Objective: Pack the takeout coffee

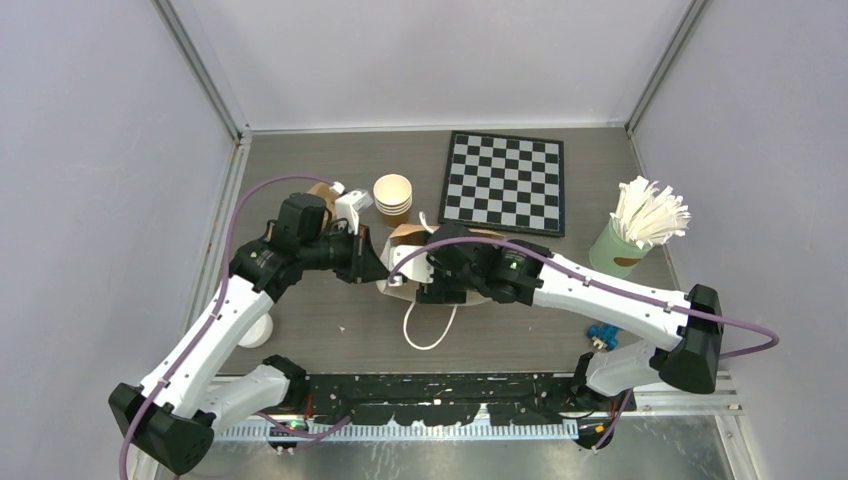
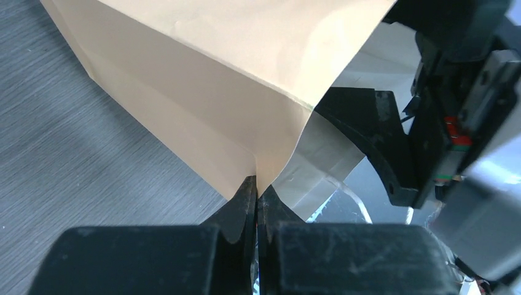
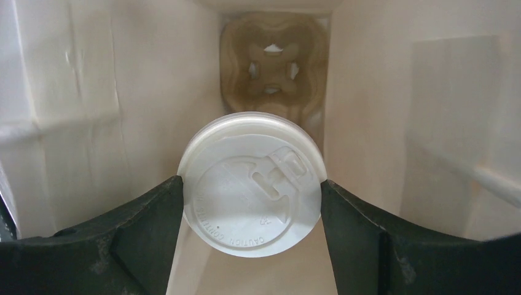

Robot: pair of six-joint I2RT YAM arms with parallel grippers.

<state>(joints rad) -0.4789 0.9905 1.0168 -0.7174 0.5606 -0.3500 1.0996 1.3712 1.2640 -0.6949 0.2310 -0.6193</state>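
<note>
The takeout coffee [image 3: 252, 190] is inside the paper bag [image 3: 92, 123], with its white lid facing my right wrist. My right jaws stand wide and hold it, one finger against each side of the lid. Deeper in the bag lies a moulded cup carrier [image 3: 270, 74]. My left jaws are pinched tight on the edge of the bag's mouth. The bag stands upright on the surface [image 1: 330, 320] between my arms, with a stack of lidless cups [image 1: 393, 195] just beyond it.

left fingers [image 2: 242, 209] pinched, right fingers [image 3: 147, 227] apparently gripping
</note>
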